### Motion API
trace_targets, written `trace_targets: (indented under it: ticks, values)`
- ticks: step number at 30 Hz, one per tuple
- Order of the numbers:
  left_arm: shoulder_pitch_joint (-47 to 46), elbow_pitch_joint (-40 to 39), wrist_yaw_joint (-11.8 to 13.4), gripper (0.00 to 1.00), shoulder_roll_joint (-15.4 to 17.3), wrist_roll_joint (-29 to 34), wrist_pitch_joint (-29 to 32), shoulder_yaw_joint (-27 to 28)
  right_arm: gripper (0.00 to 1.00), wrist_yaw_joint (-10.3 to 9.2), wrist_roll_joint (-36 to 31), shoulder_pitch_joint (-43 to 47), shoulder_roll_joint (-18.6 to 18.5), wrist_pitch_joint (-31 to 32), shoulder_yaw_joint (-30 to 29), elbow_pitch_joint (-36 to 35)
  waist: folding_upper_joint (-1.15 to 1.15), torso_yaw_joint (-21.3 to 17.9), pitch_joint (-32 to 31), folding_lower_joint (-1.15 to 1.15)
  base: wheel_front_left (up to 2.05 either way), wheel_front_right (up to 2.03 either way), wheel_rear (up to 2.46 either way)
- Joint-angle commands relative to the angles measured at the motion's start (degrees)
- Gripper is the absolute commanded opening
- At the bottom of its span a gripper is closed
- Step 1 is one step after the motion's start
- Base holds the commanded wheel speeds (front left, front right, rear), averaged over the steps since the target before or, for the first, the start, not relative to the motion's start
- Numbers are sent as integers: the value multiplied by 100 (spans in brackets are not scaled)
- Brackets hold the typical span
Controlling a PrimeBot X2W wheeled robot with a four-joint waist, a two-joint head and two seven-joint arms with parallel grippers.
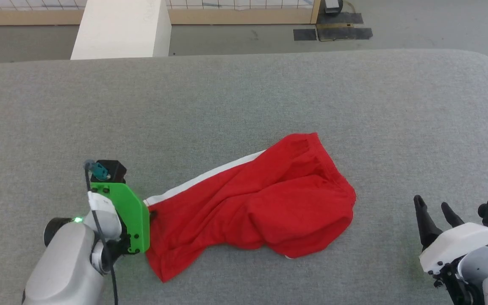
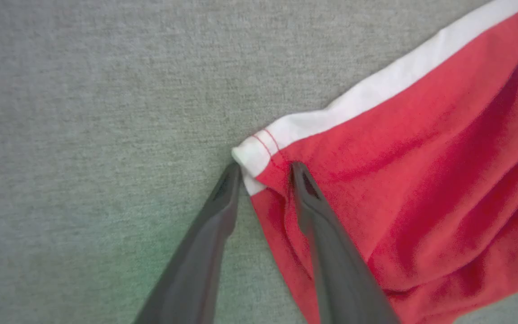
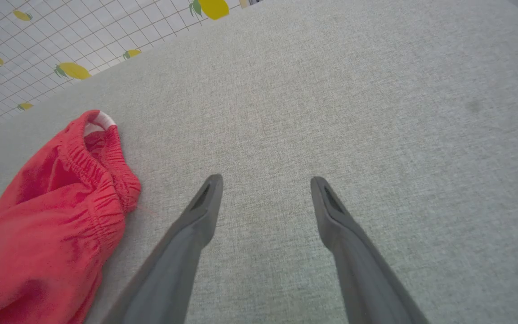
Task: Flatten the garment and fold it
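Fabric, grey and felt-like, covers the table (image 1: 244, 93), whose far edge and rounded far right corner show in the head view. On it lies the garment (image 1: 261, 203), bright red shorts, crumpled and unfolded, set well back from the far edge and about midway between the left and right edges. It is stretched in a long slant, its narrow end toward the left edge and its bunched, wider end toward the right. A white stripe (image 1: 210, 176) runs along its far side down to the left-hand corner. The left gripper (image 2: 265, 173) is at that corner, behind a green mount plate (image 1: 129, 212); its jaws are partly closed and straddle the corner, one fingertip (image 2: 234, 177) on the table against the white tip, the other pressed on the red cloth, and I cannot tell whether they truly pinch it. The right gripper (image 1: 430, 201) sits near the right edge, apart from the garment, its jaws spread wide and holding nothing. The gathered elastic hem (image 3: 106, 166) lies to its left.
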Motion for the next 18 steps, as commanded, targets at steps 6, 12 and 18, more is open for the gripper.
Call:
trace_targets:
  ticks: [6,12,18]
  values:
    - [252,-117,-70,0,-239,-380,-851,343,100,-8,-282,-322,-1,236,182,-330,57,133,15,0,0,0,0]
    - [536,-914,-20,0,-320,-615,-1406,666,100,-8,-659,-1240,-1,1189,899,-522,57,288,99,0,0,0,0]
    - [739,-1534,16,0,-402,-698,-1436,646,100,-8,-1267,-2281,-1,2205,1528,262,57,515,354,0,0,0,0]
